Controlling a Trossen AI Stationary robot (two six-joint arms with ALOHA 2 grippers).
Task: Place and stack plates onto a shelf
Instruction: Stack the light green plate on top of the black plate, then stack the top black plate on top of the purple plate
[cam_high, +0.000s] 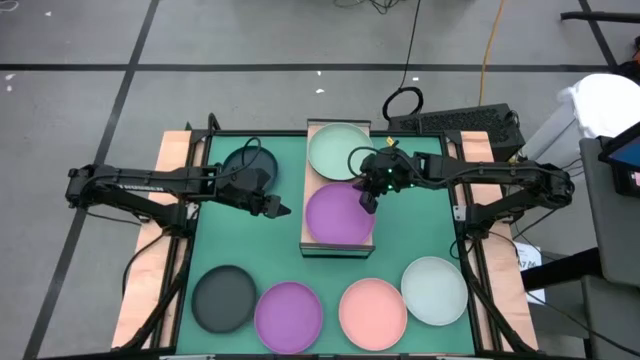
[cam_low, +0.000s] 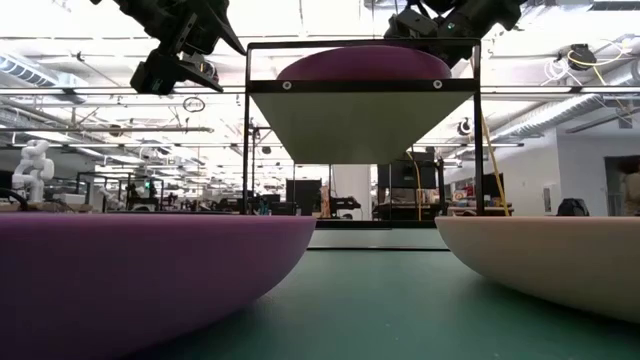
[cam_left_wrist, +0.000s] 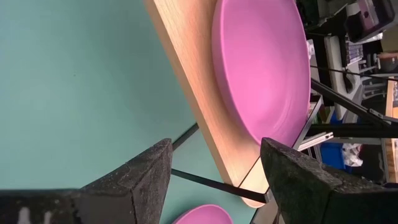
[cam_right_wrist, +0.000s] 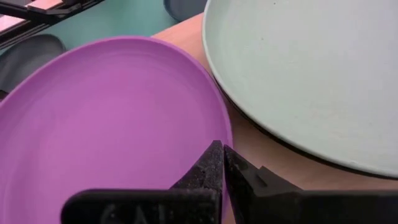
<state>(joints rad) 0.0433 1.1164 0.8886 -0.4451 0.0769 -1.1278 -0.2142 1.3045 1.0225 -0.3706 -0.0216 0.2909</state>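
Observation:
The wooden shelf (cam_high: 308, 190) stands mid-table on a black frame. A pale green plate (cam_high: 338, 150) lies on its far end and a purple plate (cam_high: 338, 215) on its near end. My right gripper (cam_high: 368, 203) is shut, its tips at the purple plate's right rim (cam_right_wrist: 214, 127). My left gripper (cam_high: 281, 209) hangs open above the green mat, left of the shelf, with nothing between its fingers (cam_left_wrist: 152, 174). A dark grey plate (cam_high: 250, 165) lies under the left arm. Dark grey (cam_high: 224, 297), purple (cam_high: 289, 315), pink (cam_high: 372, 312) and whitish-blue (cam_high: 435, 290) plates lie along the near edge. My right gripper's shut fingertips (cam_right_wrist: 214, 155) come slanting down from the table's right side at the purple plate's right rim (cam_right_wrist: 225, 134), beside the green plate. I cannot tell whether they touch the rim. The plate lies flat on the shelf.
The shelf top sits raised above the green mat (cam_high: 420, 225) on thin black legs (cam_low: 246, 150). Bare mat lies on both sides of the shelf. A keyboard (cam_high: 460, 122) and cables lie beyond the table's far edge.

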